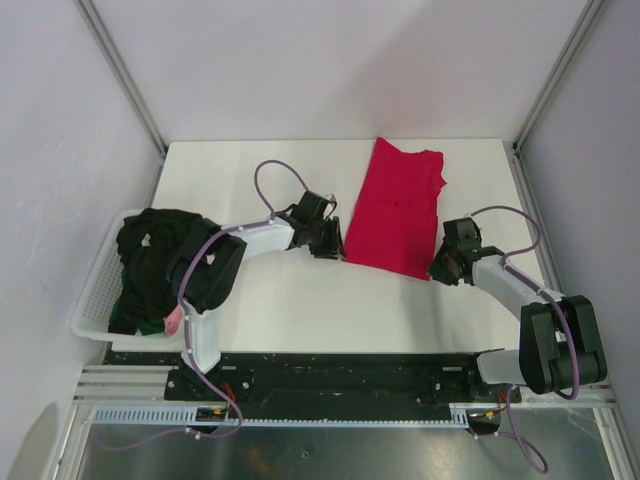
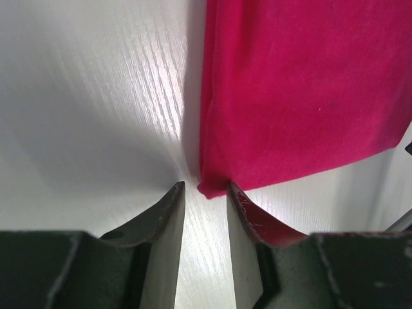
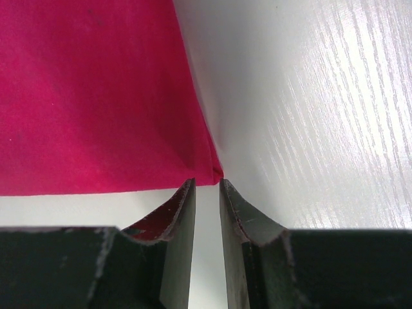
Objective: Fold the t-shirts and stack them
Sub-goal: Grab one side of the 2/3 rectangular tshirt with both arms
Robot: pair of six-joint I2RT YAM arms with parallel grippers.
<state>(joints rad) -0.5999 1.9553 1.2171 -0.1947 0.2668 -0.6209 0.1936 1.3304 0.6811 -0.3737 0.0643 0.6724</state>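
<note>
White wood-grain table [image 1: 260,310] carried crimson t-shirt [image 1: 395,210], folded, flat, right of centre, reaching far edge. White lattice basket [image 1: 95,300] sat at left edge.

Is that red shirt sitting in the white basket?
No, the red shirt lies flat on the table; the basket holds a dark shirt.

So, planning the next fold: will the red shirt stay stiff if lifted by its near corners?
Probably not: the red shirt is thin folded cloth lying flat, so it should droop. Likely light; its layers may slide apart.
</note>
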